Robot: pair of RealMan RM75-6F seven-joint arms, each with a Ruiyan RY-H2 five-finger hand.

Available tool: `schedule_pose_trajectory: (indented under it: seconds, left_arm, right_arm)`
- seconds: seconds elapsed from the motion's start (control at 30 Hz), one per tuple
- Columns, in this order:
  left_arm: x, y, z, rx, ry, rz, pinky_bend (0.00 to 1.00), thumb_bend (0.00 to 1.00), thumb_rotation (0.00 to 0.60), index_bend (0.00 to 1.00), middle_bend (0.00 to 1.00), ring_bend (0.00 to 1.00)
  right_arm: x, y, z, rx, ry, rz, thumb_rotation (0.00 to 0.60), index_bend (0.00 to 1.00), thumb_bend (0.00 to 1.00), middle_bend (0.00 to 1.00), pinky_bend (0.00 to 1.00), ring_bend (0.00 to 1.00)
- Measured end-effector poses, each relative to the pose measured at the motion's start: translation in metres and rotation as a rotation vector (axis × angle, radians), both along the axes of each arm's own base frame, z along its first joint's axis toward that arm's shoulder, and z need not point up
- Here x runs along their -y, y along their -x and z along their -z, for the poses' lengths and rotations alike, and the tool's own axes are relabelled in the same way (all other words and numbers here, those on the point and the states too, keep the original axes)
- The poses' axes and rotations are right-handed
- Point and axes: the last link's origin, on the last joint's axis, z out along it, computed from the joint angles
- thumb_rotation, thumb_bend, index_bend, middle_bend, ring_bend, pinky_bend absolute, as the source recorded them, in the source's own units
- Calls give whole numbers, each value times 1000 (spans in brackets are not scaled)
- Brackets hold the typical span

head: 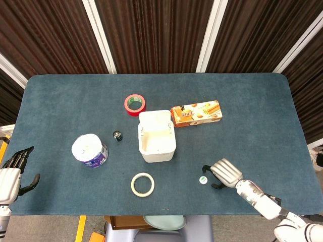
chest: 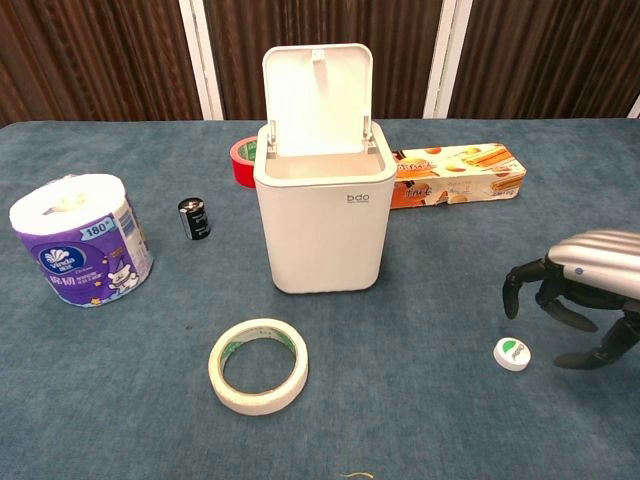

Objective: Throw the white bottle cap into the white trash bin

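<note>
The white bottle cap (head: 203, 180) (chest: 511, 353) lies flat on the blue table, right of and nearer than the white trash bin (head: 157, 142) (chest: 321, 218), whose lid stands up open. My right hand (head: 223, 173) (chest: 575, 285) hovers just right of the cap with its fingers curved downward and spread, holding nothing. The dark fingertips (chest: 512, 300) are just behind and right of the cap without touching it. My left hand (head: 11, 174) sits at the table's near left edge, fingers apart and empty, seen only in the head view.
A cream tape ring (head: 143, 184) (chest: 258, 365) lies in front of the bin. A toilet paper roll (head: 89, 150) (chest: 80, 239) and small black battery (head: 117, 135) (chest: 194, 217) sit left. Red tape (head: 135, 104) and a snack box (head: 196, 113) (chest: 457, 174) lie behind.
</note>
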Motion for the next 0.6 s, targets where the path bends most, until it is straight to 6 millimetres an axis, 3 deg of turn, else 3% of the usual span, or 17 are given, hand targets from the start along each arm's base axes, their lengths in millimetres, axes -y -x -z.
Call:
schedule_pose_trajectory:
  seconds: [0.6]
  left_arm:
    - [0,1,-1,4,1,-9,288,386,600,84,148,142]
  right_arm:
    - [7,0,23,8,-48,10,600,544,311,886,954,962]
